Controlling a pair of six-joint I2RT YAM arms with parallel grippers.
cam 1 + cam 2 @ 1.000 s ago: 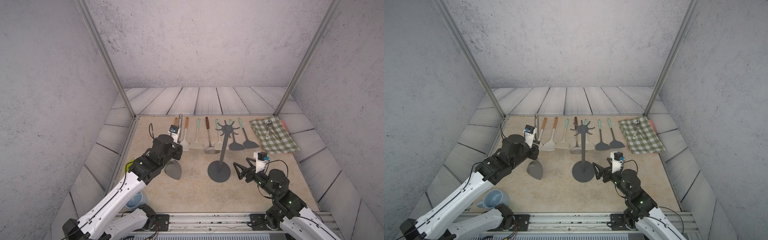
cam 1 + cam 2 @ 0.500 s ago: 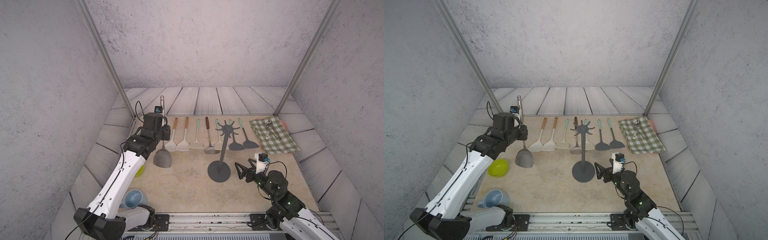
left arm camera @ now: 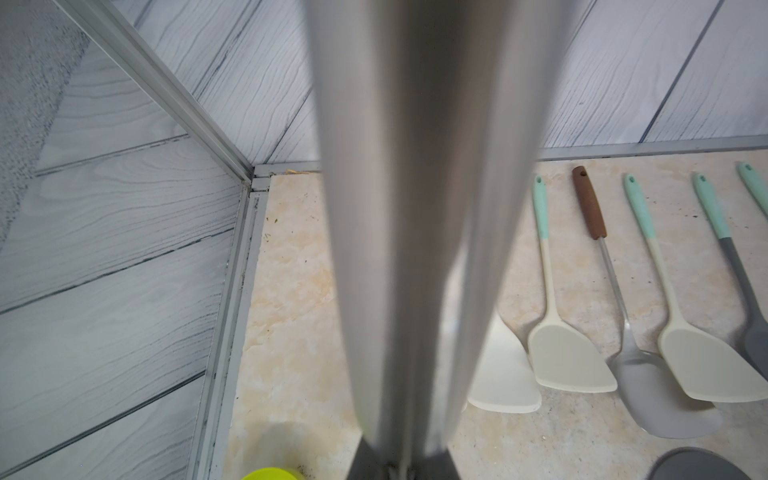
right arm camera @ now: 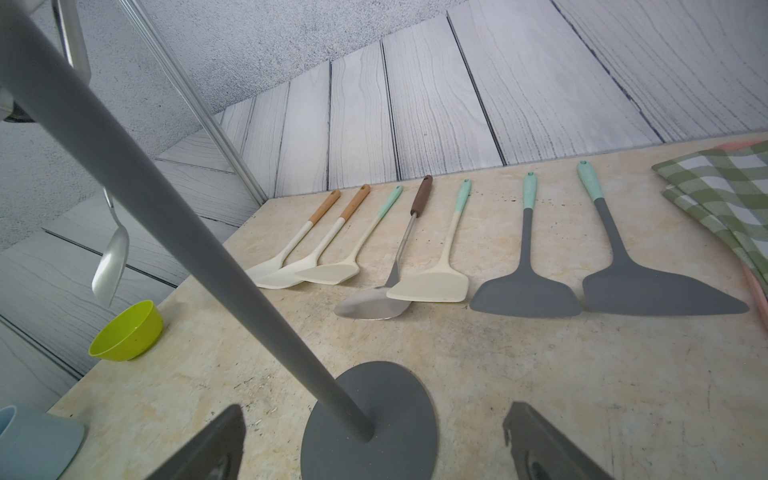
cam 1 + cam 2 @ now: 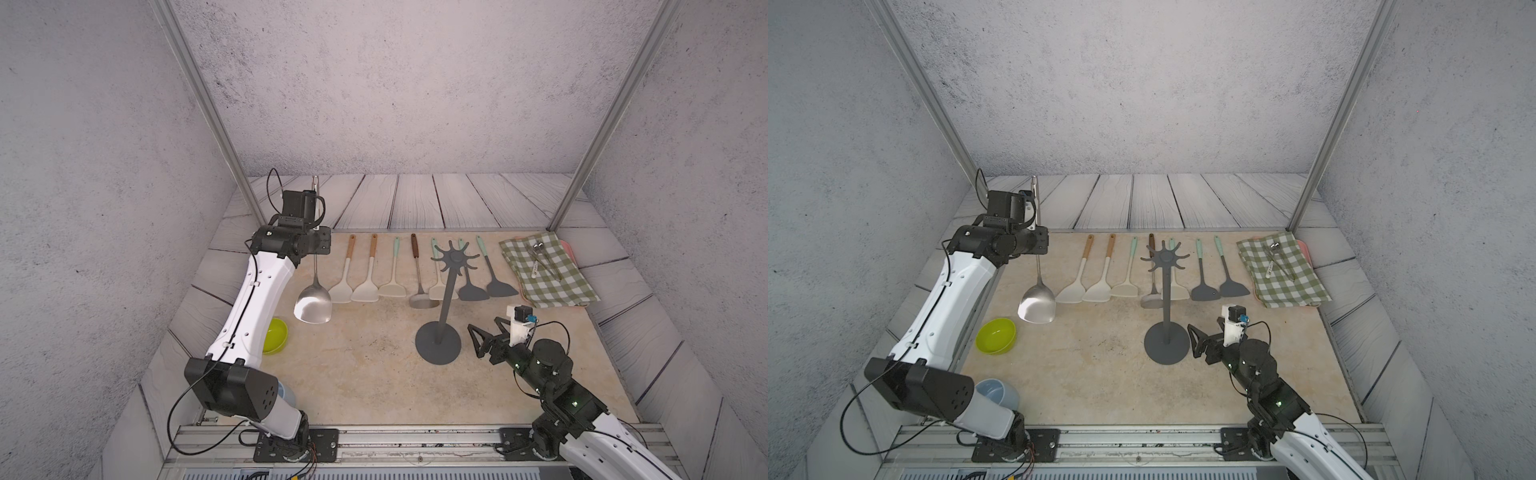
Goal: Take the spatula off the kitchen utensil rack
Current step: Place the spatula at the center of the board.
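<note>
The spatula [image 5: 312, 305] is hanging free, well apart from the rack [image 5: 445, 291].
Its long axis is running upright, blade down, on the rack's left-arm side, with the left gripper [image 5: 317, 237] clamping its handle. The right gripper [image 5: 474, 341] is sitting spread wide just beside the rack's base.

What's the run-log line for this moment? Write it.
left gripper: shut on steel spatula, off rack | right gripper: open beside rack base | hooks: bare

You had seven utensils [image 5: 392, 286] lying in a row along the far edge. A lime bowl [image 5: 995, 336] and blue cup [image 5: 998, 392] sat near left. A checked cloth [image 5: 548, 270] lay far right.
</note>
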